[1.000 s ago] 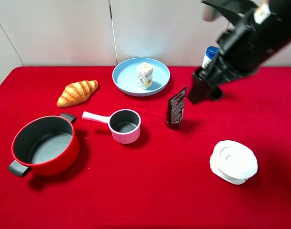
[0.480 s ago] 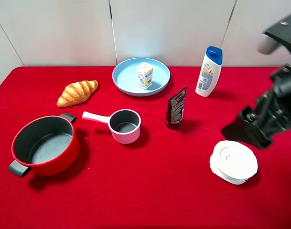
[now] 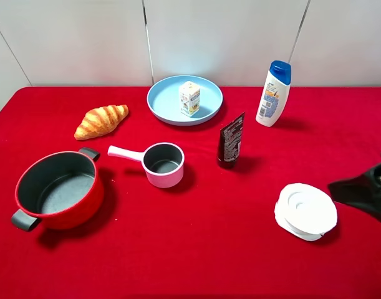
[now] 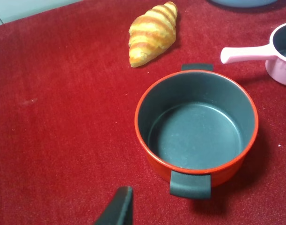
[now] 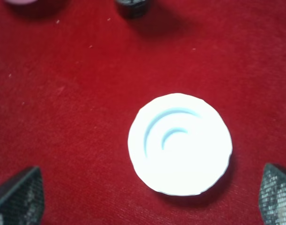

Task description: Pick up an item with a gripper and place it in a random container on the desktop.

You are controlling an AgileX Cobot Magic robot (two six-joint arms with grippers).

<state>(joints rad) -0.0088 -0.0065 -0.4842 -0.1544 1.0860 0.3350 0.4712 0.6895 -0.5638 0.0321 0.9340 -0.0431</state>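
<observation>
The small white carton [image 3: 190, 98] stands upright inside the light blue plate [image 3: 160, 99] at the back middle of the red desktop [image 3: 196, 249]. My right gripper [image 3: 363, 192] hangs low at the far right edge, well away from the carton. In the right wrist view it [image 5: 146, 200] is open wide, holds nothing, and hovers over a white ridged dish [image 5: 180, 143]. Only one dark finger [image 4: 118, 207] of the left gripper shows, above the cloth near the red pot [image 4: 196, 124]. The exterior view does not show the left arm.
A croissant [image 3: 101, 120] lies at the back left. The red pot [image 3: 58, 190] sits front left, a pink saucepan [image 3: 163, 164] in the middle. A black tube [image 3: 231, 141] and a white-blue shampoo bottle [image 3: 273, 93] stand right of the plate. The white dish [image 3: 305, 210] is front right.
The right arm has swung from beside the plate, out to the right and down to the table's right edge, uncovering the shampoo bottle. The carton has stayed in the plate.
</observation>
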